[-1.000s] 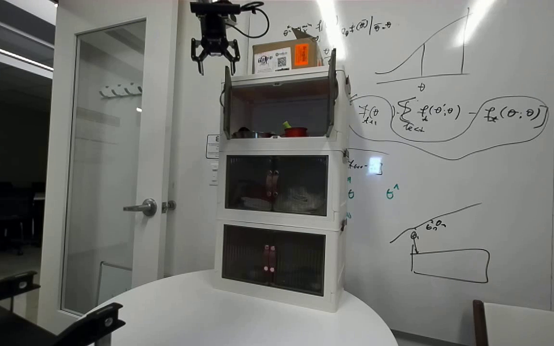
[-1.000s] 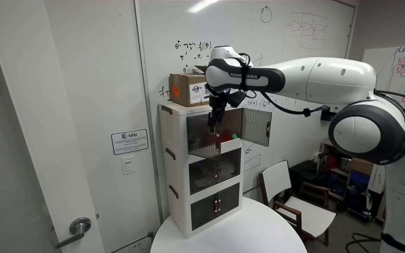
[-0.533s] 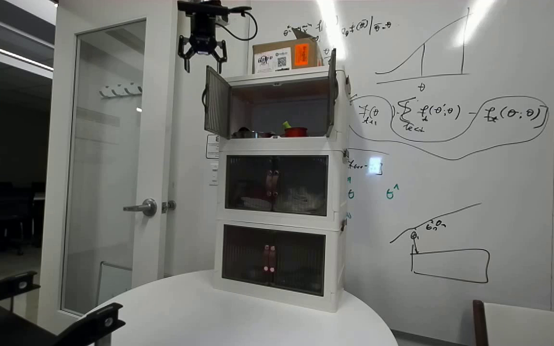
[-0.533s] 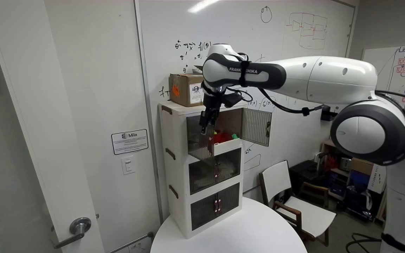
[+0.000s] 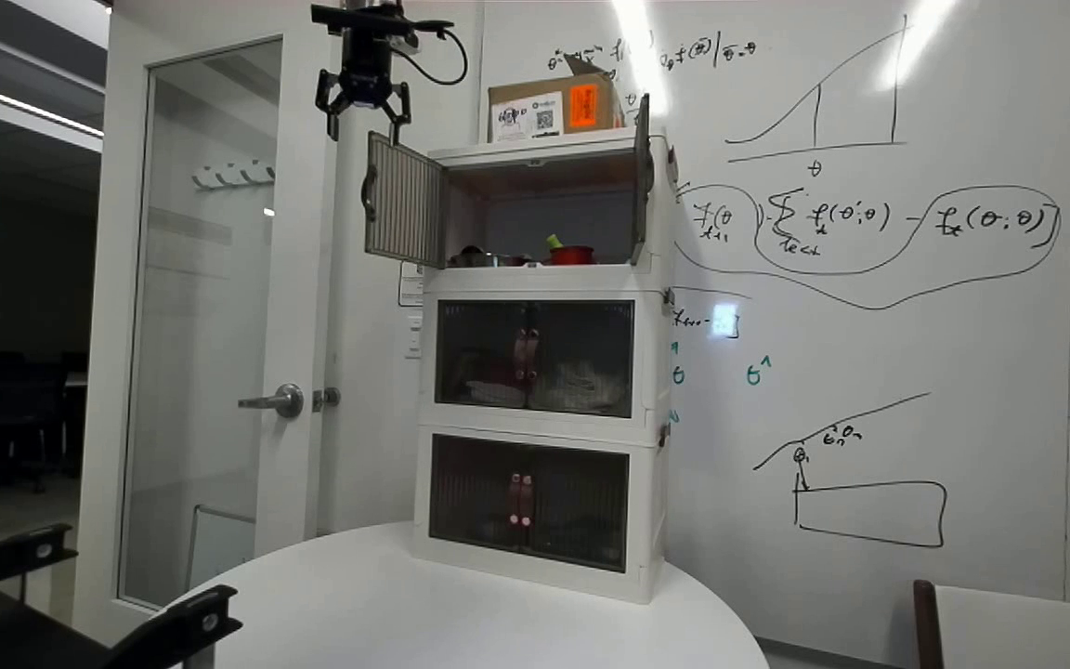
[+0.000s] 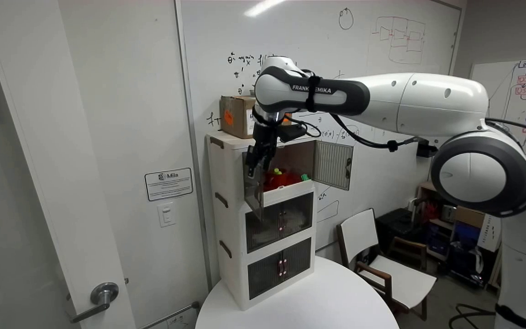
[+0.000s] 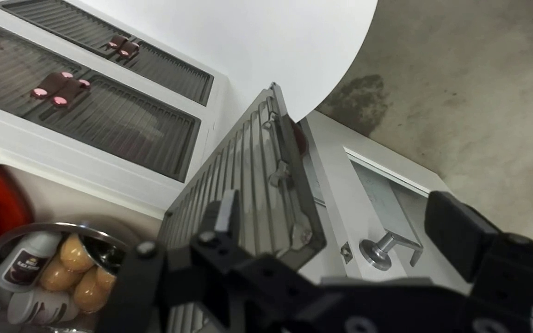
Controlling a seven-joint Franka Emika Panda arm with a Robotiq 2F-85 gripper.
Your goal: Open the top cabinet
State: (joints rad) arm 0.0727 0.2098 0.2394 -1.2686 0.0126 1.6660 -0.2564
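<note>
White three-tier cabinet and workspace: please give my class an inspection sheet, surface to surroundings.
Surface: round white table, bearing the white three-tier cabinet stack.
Job's things: white-framed top cabinet, both grey ribbed doors open; dark ribbed doors below shut.
Clutter: brown cardboard box on the stack; in the top cabinet, round red container, metal bowl holding a white bottle.
Black two-fingered tool: open; contact with the nearer ribbed door cannot be told.
Cables: black cable loops beside the tool; second black cable on the grey floor.
Surroundings: marked whiteboard, white glass-panelled door, white chair with brown arms.
</note>
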